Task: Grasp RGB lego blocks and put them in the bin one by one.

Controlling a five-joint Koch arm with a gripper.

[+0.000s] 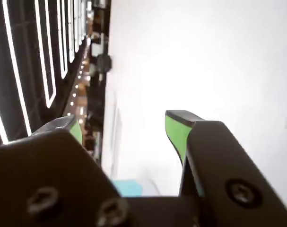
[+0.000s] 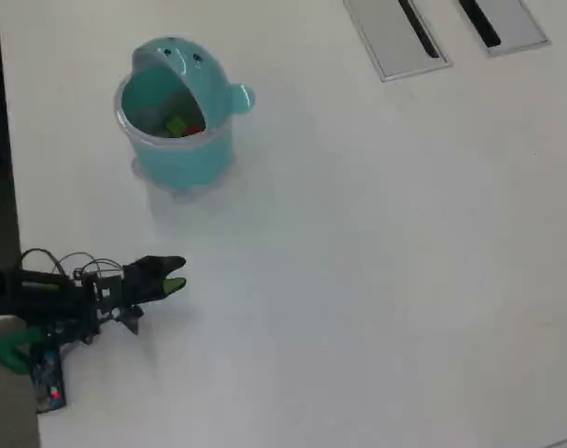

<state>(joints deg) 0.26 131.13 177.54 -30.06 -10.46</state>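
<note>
White counter (image 2: 376, 261), plain and bright, fills the overhead view. Teal bin (image 2: 176, 112) stands at upper left, lid tipped back; inside lie a yellow-green block (image 2: 178, 125) and a red block (image 2: 195, 130), side by side. Blue block not made out. Two grey slotted plates (image 2: 395, 37) sit at the top edge. Arm (image 2: 40, 294) lies at lower left; gripper (image 2: 174, 275) points right, well apart from the bin, holding nothing.

Wrist view: gripper (image 1: 124, 125) with jaws apart, green pads (image 1: 176, 132) facing across a clear gap. White counter (image 1: 204, 61) beyond. Dark wall with lit strips (image 1: 20, 71) at left.
</note>
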